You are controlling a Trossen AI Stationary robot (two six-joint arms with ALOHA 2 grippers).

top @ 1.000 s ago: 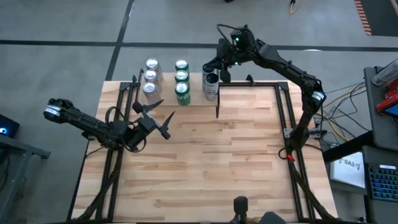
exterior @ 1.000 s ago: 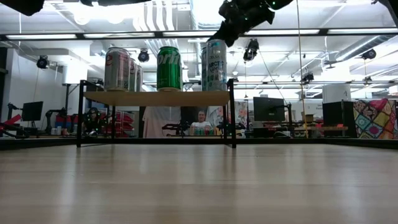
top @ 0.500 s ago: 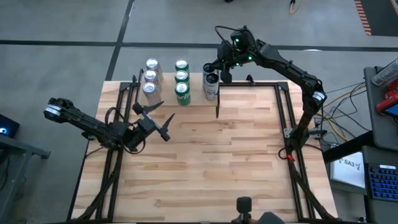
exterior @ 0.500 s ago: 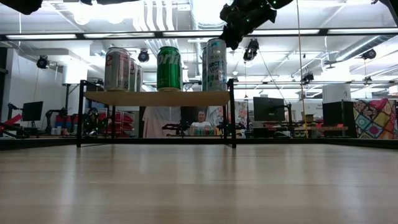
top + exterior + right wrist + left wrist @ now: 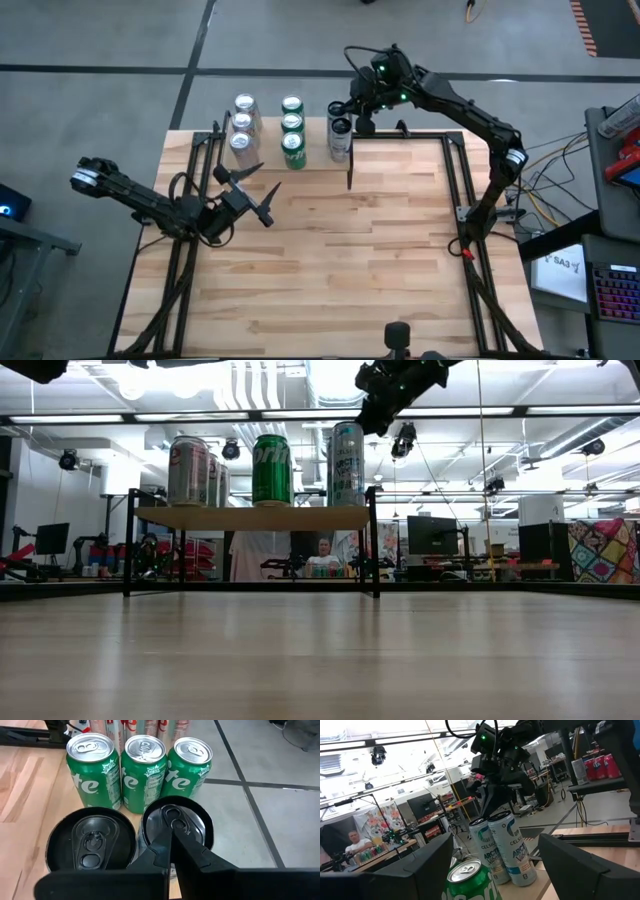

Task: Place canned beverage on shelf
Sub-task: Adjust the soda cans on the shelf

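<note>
Right wrist view, straight down on two tall black-topped cans side by side: far tall can [image 5: 196, 822] upright on the shelf [image 5: 255, 517], at its right end, next to the near tall can [image 5: 91, 839]. Directly over the far can's lid, right gripper [image 5: 170, 836], fingers pressed together, clenched on nothing; just above the lid, contact impossible to judge. Left of the tall pair, a row of three green cans [image 5: 144, 770], running near to far across the plank, all upright. Farther left again, a row of silver-and-red cans [image 5: 243, 125], also on the shelf. Set on thin black legs at the far edge of the wooden table [image 5: 330, 270], left of its middle. Well apart from the shelf's cans, left gripper [image 5: 262, 188], high over the table's left part, near side of the shelf, fingers spread and released, nothing between them, pointed toward the cans. Beyond the table, in the low view, a workshop room with benches and screens, and a person [image 5: 322, 550] seated far behind, seen under the plank.
</note>
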